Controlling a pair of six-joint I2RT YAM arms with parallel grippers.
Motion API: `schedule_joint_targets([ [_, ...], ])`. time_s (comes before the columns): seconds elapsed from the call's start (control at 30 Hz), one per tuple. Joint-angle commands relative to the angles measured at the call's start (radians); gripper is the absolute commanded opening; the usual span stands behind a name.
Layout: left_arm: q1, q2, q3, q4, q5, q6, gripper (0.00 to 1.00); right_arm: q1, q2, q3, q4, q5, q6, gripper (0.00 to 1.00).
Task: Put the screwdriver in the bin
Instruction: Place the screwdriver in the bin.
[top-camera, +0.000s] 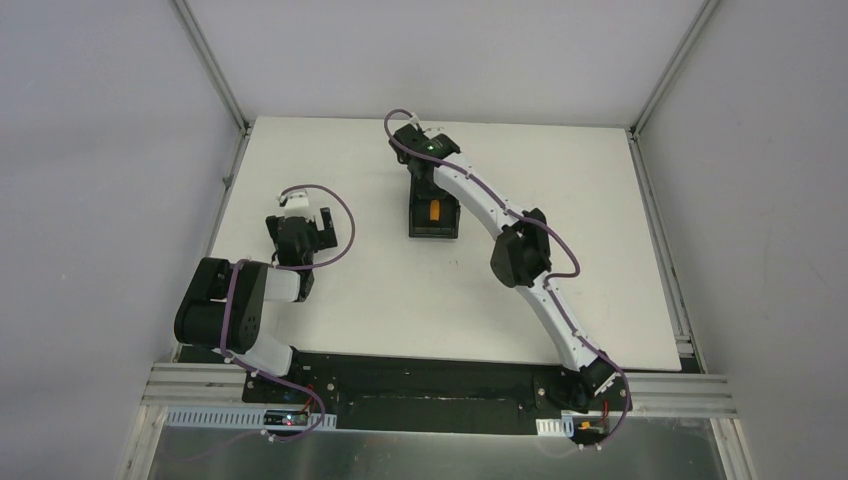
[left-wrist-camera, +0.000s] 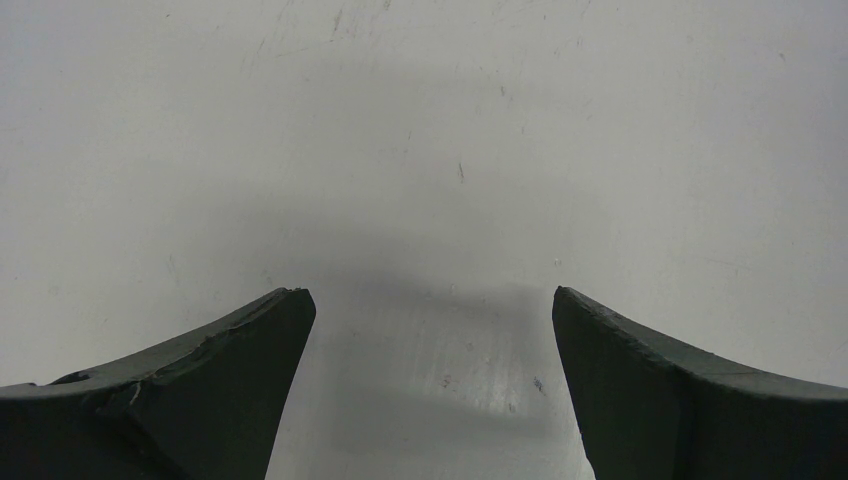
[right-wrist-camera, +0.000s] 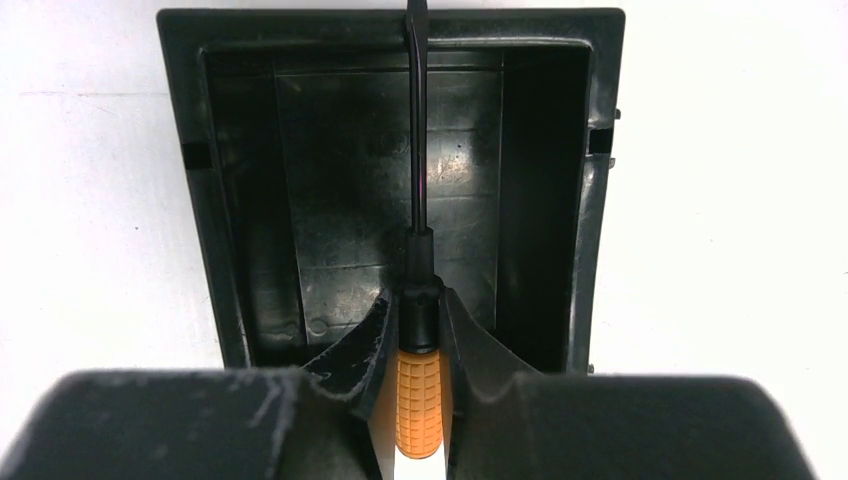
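Observation:
The black bin (top-camera: 447, 232) sits at the middle back of the white table, and fills the right wrist view (right-wrist-camera: 225, 250). The screwdriver (top-camera: 433, 210) has an orange handle (right-wrist-camera: 418, 400) and a thin dark shaft that runs across the bin's inside to its far wall. My right gripper (top-camera: 428, 185) is over the bin and shut on the screwdriver's black collar (right-wrist-camera: 420, 300), holding it lengthwise above the bin floor. My left gripper (top-camera: 300, 212) is open and empty (left-wrist-camera: 430, 295) over bare table at the left.
The white table (top-camera: 560, 160) has metal rails along its left and right edges. Grey walls enclose it on three sides. The right arm's white links reach diagonally from the near right base to the bin.

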Motion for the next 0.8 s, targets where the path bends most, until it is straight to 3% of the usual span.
schedule_joint_targets([
  [0.0,0.007,-0.023,-0.005,0.013,0.006,-0.008,0.99,0.002,0.021,0.058,-0.019,0.002,0.019,0.03],
  [0.77,0.007,-0.023,-0.004,0.013,0.007,-0.008,0.99,0.021,0.02,0.047,0.007,0.053,-0.041,0.05],
])
